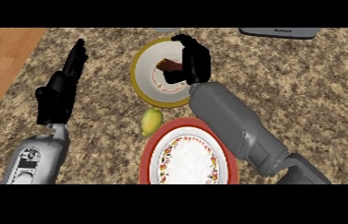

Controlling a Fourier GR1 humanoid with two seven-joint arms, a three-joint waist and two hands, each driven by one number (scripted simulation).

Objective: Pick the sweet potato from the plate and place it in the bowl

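Gripping sweet potato [167,64] over bowl [136,67] | right hand [197,61] fingers curled round it | left hand [65,82] fingers straight

Single view, from my head, aimed steeply down at the counter [292,80]. Not mirrored: my left hand [65,87] shows at frame left, my right hand [194,61] just right of centre. Both forearms enter from the lower edge.

Close range: yellow-rimmed dish [139,68] and red-rimmed plate [153,144] fill the middle.

Frame runs from wooden strip [17,52] at left to grey object [279,32], cut by the top edge.
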